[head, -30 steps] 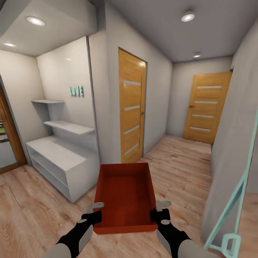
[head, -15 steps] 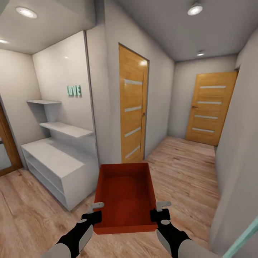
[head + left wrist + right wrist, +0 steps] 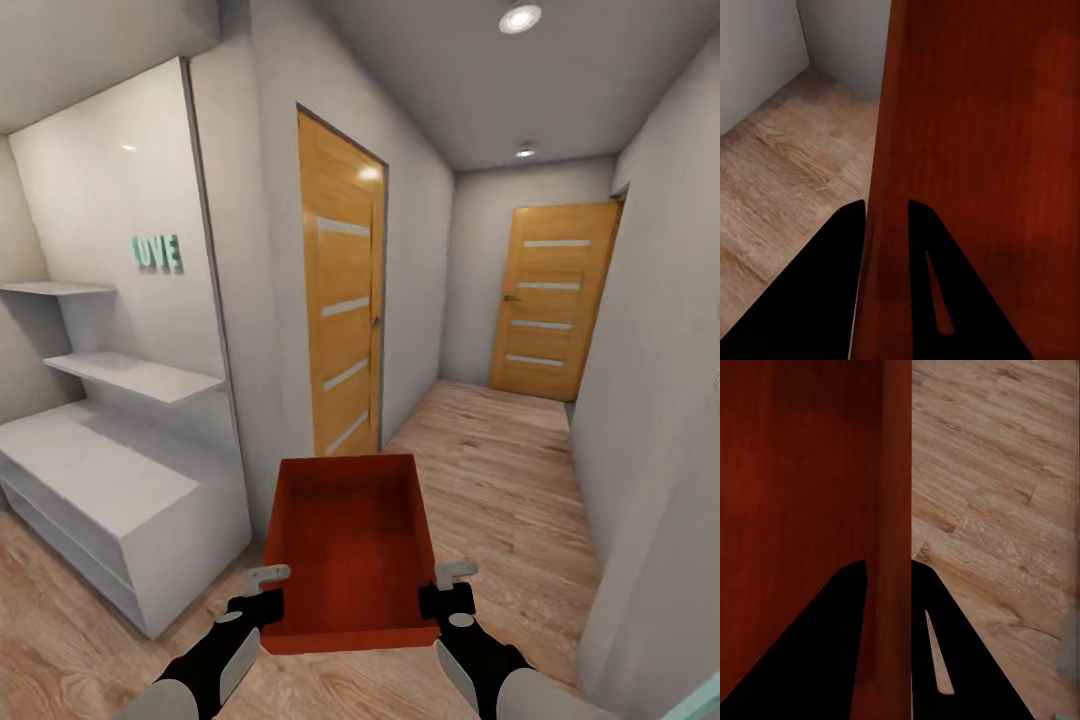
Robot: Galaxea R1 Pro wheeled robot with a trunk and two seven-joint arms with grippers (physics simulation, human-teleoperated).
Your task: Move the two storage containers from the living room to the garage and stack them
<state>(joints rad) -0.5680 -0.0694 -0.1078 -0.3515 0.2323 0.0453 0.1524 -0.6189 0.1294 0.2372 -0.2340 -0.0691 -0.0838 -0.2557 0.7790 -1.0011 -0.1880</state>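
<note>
A robot stands in a wood-floored hallway carrying an open orange-red rectangular storage bin (image 3: 350, 545) out in front, clear of the floor. Left gripper (image 3: 262, 592) pinches the bin's left wall; right gripper (image 3: 447, 590) pinches the right wall. The bin looks light, rigid and smooth-walled, so opposite-rim grips suit it.
</note>
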